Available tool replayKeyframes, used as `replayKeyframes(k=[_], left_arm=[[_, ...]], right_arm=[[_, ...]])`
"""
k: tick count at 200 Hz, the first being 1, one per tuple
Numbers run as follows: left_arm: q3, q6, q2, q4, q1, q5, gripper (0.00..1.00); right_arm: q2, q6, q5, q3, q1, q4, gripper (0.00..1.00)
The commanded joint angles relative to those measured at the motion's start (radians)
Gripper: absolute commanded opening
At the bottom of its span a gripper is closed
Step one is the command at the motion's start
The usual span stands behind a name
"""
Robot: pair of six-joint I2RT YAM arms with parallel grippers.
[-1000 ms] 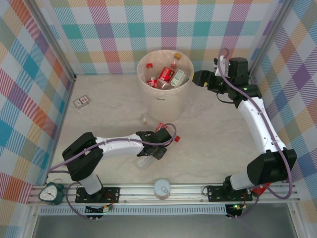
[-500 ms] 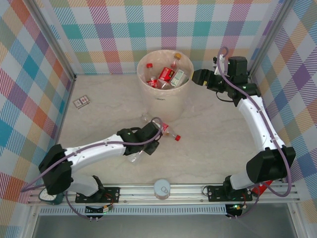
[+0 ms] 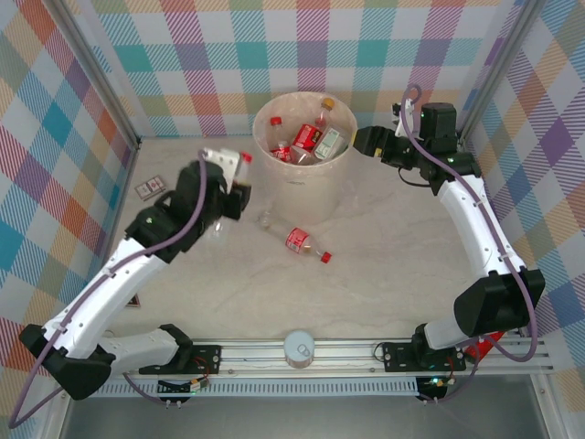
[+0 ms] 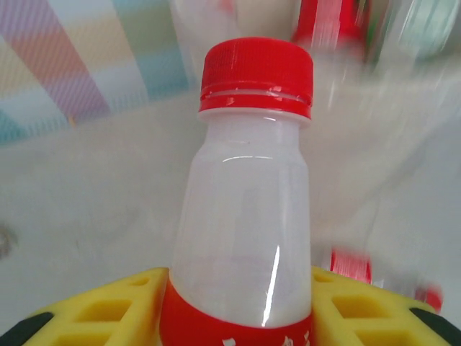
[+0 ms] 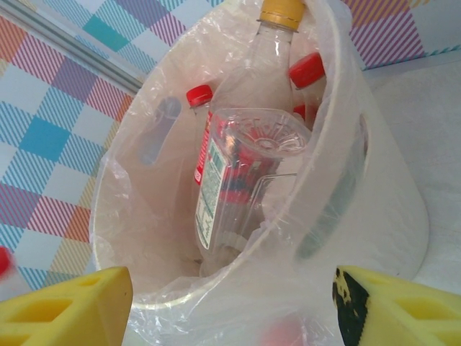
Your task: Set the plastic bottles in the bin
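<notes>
My left gripper [image 3: 235, 183] [image 4: 241, 321] is raised left of the bin [image 3: 274, 169] and shut on a clear plastic bottle [image 4: 246, 216] with a red cap [image 3: 245, 158] and red label. Its yellow fingers [image 4: 108, 313] press the bottle's lower body on both sides. The cream bin holds several bottles [image 3: 307, 137] [image 5: 241, 180] inside a clear liner. Another red-labelled bottle [image 3: 298, 240] lies on its side on the table in front of the bin. My right gripper [image 3: 363, 143] [image 5: 230, 317] hangs open at the bin's right rim [image 5: 216, 281], jaws wide apart.
A round white-lidded jar [image 3: 299, 347] stands by the near rail. A small flat box [image 3: 150, 188] lies on the table at the far left. Plaid walls close in the back and both sides.
My left arm has lifted the bottle off the table in front of the bin and swung it up and back to the bin's left side. The right arm has not moved.
</notes>
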Motion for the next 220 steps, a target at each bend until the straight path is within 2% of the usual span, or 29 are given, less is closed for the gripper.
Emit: replayKeyframes(k=[1,29,65,99,127,160,220], left_arm=[[0.180,0.089,0.094,0.135,0.008,0.071,0.43],[0.366,0.088,0.252,0.290,0.014,0.064,0.44],[0.488,0.112,0.427,0.477,0.018,0.078,0.46],[0.604,0.119,0.594,0.566,0.035,0.086,0.48],[0.736,0.125,0.740,0.540,0.052,0.114,0.48],[0.909,0.099,0.898,0.388,0.092,0.126,0.47],[0.888,0.070,0.975,0.241,0.150,0.211,0.47]], right_arm=[[0.040,0.025,-0.044,0.030,0.006,0.036,0.73],[0.093,0.045,-0.040,0.040,0.006,0.044,0.73],[0.141,0.050,-0.056,0.052,0.007,0.050,0.73],[0.176,0.044,-0.077,0.068,0.012,0.039,0.72],[0.173,0.044,-0.077,0.056,0.011,0.043,0.72],[0.168,0.033,-0.074,0.054,0.012,0.033,0.72],[0.175,0.013,-0.074,0.065,0.012,0.012,0.72]])
